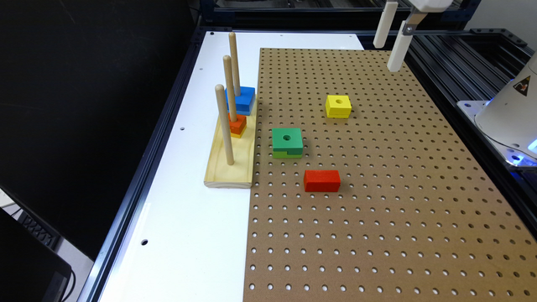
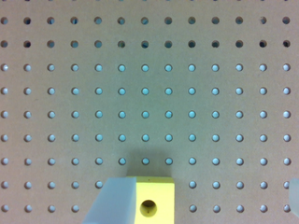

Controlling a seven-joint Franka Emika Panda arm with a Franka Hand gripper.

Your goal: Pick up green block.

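Three loose blocks lie on the brown pegboard (image 1: 377, 209). We see the green block (image 1: 287, 142) flat near the board's edge on the exterior view's left, dark green on top with a round hole, lime green below. It sits just beside the wooden peg stand (image 1: 230, 161) and touches nothing else. The red block (image 1: 321, 180) is near it, closer to the camera, and the yellow block (image 1: 338, 105) is farther back.

Our gripper (image 1: 391, 44) hangs high over the far corner of the board — well apart from the green block, with the yellow block between them. Its two white fingers (image 1: 399, 52) are spread wide and hold nothing. In the wrist view, the yellow block (image 2: 156, 203) peeks out beside one finger (image 2: 114, 200).
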